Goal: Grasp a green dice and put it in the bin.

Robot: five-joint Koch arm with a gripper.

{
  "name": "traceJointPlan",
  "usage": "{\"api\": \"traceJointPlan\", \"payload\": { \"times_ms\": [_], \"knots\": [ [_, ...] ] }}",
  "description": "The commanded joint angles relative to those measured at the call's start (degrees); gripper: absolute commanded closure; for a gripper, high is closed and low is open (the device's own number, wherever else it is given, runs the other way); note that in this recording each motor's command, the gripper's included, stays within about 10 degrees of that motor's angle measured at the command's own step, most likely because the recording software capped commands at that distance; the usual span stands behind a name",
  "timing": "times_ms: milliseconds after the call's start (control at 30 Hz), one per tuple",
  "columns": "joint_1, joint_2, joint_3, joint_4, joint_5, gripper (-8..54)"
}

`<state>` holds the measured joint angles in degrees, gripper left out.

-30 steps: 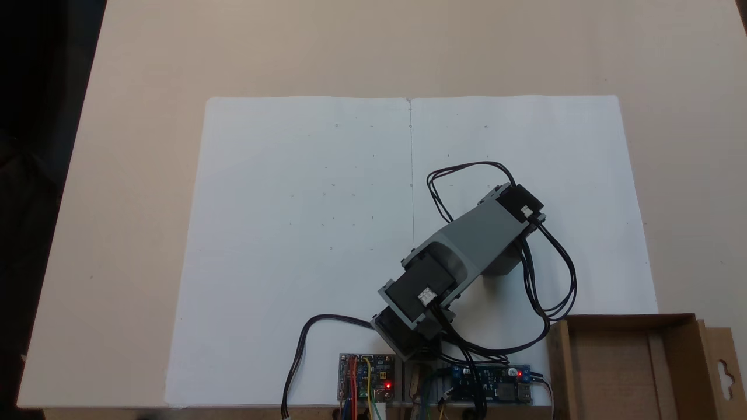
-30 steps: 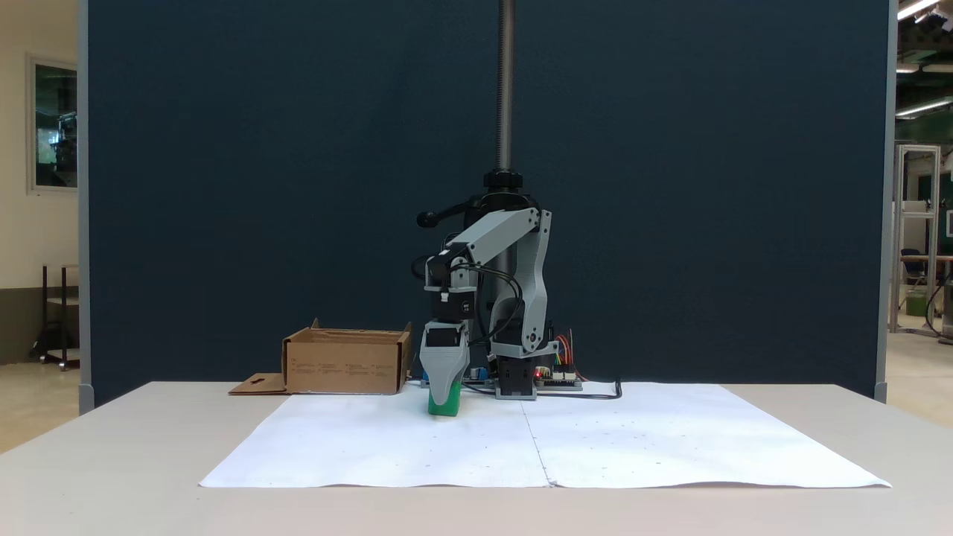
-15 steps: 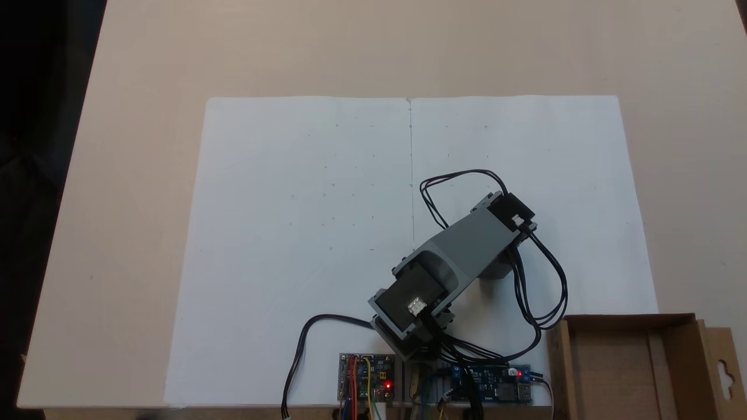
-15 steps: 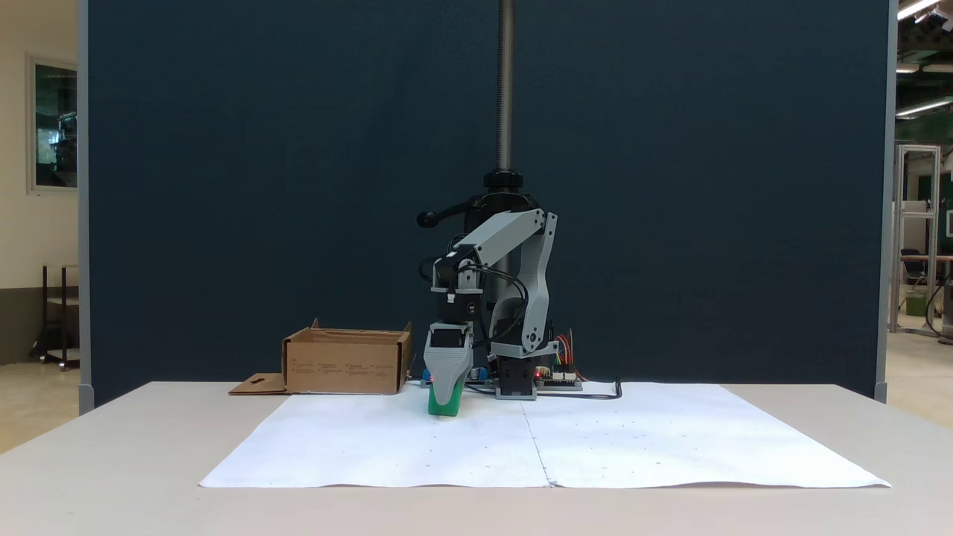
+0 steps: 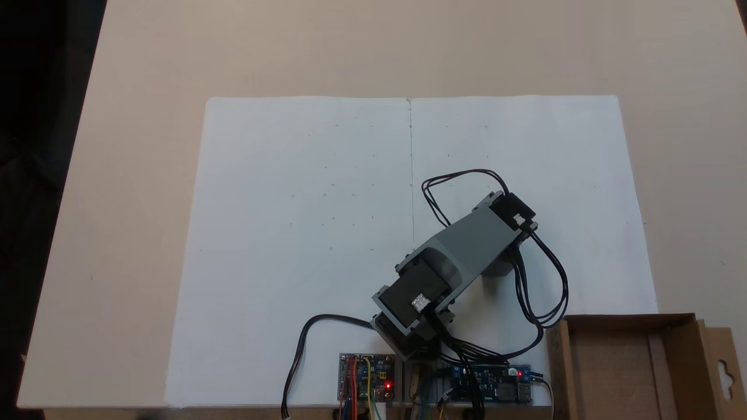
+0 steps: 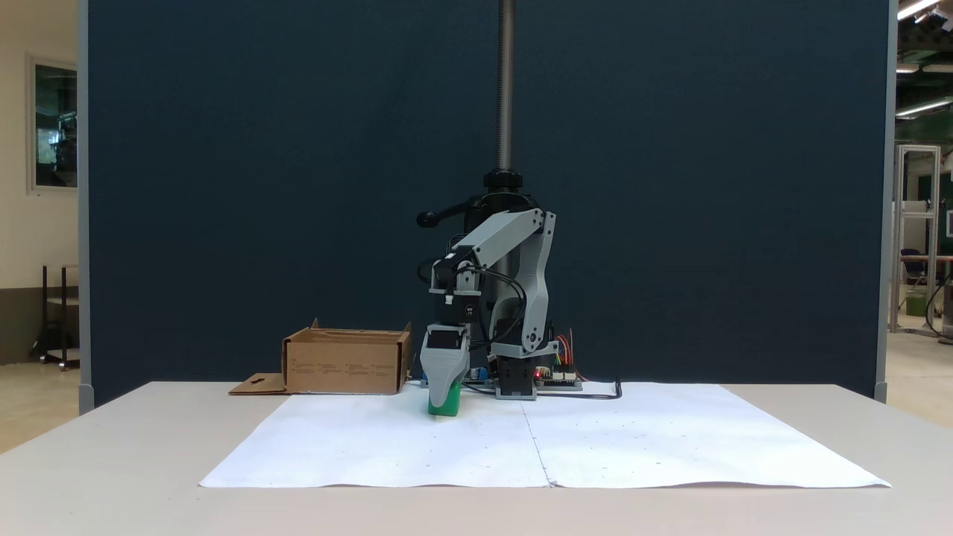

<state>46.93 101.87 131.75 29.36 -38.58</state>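
Note:
In a fixed view from the front, the green dice point(image 6: 451, 406) rests on the white paper point(image 6: 595, 447), just left of the arm's base. My gripper point(image 6: 444, 398) points straight down onto it. One grey jaw stands in front of the dice and covers its upper left part, and the other jaw is hidden behind. The bin point(image 6: 346, 362) is a brown cardboard box a short way to the left of the dice. From above, the bin point(image 5: 607, 367) lies at the bottom right, and the folded grey arm point(image 5: 461, 251) covers what is under it.
Circuit boards point(image 5: 366, 376) and black cables point(image 5: 543, 280) lie around the arm's base at the paper's near edge. The bin's flap point(image 5: 723, 367) with its hang-hole sticks out to the right. The white paper point(image 5: 303, 233) stretches wide to the left of the arm.
The arm has shifted slightly, with the wrist drawn a little toward the base. The gripper stays down over the green dice, which has not left the paper.

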Motion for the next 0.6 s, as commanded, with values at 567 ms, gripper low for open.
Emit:
{"api": "traceJointPlan", "payload": {
  "times_ms": [567],
  "knots": [
    [2.3,-2.6,-0.1,-4.0,-2.6,4.2]
  ]
}}
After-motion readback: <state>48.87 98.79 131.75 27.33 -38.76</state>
